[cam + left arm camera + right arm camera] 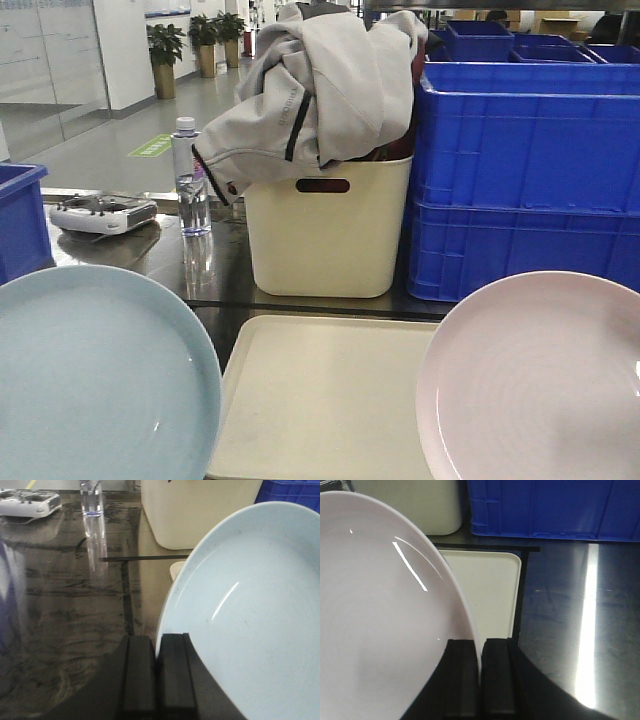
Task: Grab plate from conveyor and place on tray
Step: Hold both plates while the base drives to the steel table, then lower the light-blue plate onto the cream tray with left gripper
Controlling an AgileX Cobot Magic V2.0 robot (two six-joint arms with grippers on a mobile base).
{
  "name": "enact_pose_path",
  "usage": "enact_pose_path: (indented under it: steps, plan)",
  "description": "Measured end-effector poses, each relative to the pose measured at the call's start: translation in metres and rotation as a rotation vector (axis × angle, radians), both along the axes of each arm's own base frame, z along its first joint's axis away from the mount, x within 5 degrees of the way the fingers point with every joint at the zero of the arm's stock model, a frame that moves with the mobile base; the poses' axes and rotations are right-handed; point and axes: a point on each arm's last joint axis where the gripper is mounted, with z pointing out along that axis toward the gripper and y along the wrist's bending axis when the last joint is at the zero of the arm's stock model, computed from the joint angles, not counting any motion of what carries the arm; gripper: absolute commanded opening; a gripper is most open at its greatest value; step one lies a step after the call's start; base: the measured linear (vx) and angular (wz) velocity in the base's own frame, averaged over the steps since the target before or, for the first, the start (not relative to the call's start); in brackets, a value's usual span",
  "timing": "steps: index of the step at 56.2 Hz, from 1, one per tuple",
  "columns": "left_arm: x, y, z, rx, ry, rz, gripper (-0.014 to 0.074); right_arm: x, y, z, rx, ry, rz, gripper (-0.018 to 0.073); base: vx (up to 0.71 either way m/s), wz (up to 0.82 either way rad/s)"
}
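Observation:
A pale blue plate (pixel 95 375) fills the lower left of the front view. My left gripper (pixel 156 647) is shut on the rim of this blue plate (pixel 250 610). A pale pink plate (pixel 540 385) fills the lower right, and my right gripper (pixel 480 650) is shut on the rim of this pink plate (pixel 380 615). Between the two plates lies the flat cream tray (pixel 320 395) with nothing on it, its corner (pixel 492 595) showing beyond the pink plate. The conveyor is out of view.
Behind the tray stands a tall cream bin (pixel 328 235) with a grey jacket (pixel 315 90) heaped in it. Stacked blue crates (pixel 525 180) are at the back right. A water bottle (pixel 189 180) and a white controller (pixel 102 212) stand at the back left. Another blue crate (pixel 20 220) sits far left.

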Motion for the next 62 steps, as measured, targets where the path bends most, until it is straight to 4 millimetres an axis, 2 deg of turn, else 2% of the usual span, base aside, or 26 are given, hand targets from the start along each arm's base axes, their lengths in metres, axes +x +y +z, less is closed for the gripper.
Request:
enact_pose_path:
  steps: [62]
  plan:
    - [0.0,0.0,0.0,0.0,0.0,0.0,-0.0006,0.0001,0.0001,0.0003,0.001,-0.004,0.001,-0.001,0.02,-0.05]
